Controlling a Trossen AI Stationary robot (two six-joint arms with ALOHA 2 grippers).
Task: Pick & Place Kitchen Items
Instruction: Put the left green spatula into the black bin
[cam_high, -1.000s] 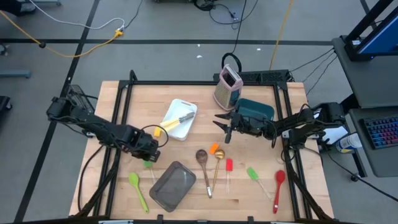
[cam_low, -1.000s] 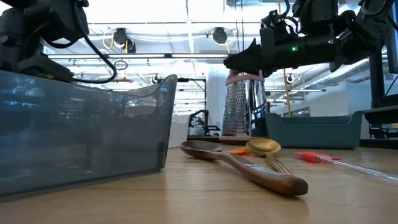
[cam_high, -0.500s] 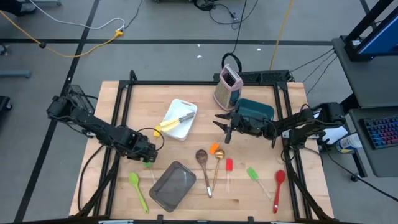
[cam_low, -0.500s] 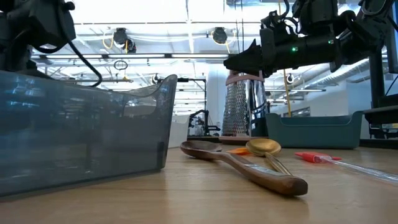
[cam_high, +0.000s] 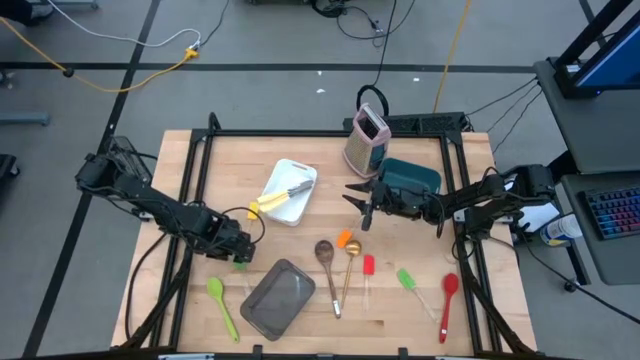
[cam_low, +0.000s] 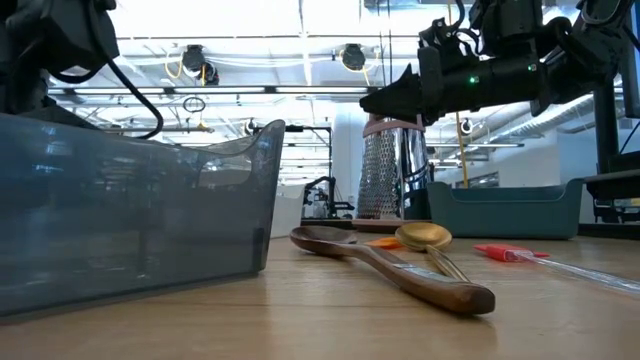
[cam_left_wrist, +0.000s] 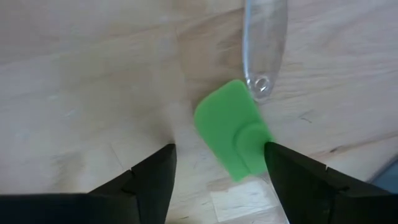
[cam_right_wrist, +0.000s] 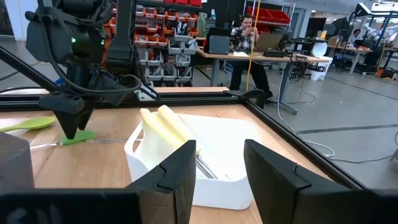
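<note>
Two dark fingers of the left gripper (cam_left_wrist: 214, 165) stand spread wide, straddling the blade of a green silicone spatula (cam_left_wrist: 233, 130) that lies flat on the pale butcher-block table (cam_high: 190, 180). In the left wrist view the blade sits nearer one finger than the other, with its clear handle (cam_left_wrist: 264, 43) running towards the wrist. To take it well, I would centre the fingers over the narrow neck where blade meets handle, lower until the tips brush the wood, then close slowly; the soft, matte blade is likely to flex and squirm, while the glossy handle looks slippery, so a grip at the join is the safest bet.

The right gripper (cam_high: 362, 205) hangs above the table just in front of the teal bin (cam_high: 412, 176), fingers parted and holding nothing. The white tray (cam_high: 297, 170) holds a pair of yellow-tipped metal tongs. Near the grey pan (cam_high: 277, 298) lie a brown wooden spoon (cam_high: 326, 262), a gold spoon (cam_high: 351, 262) and a red spatula (cam_high: 368, 266)
</note>
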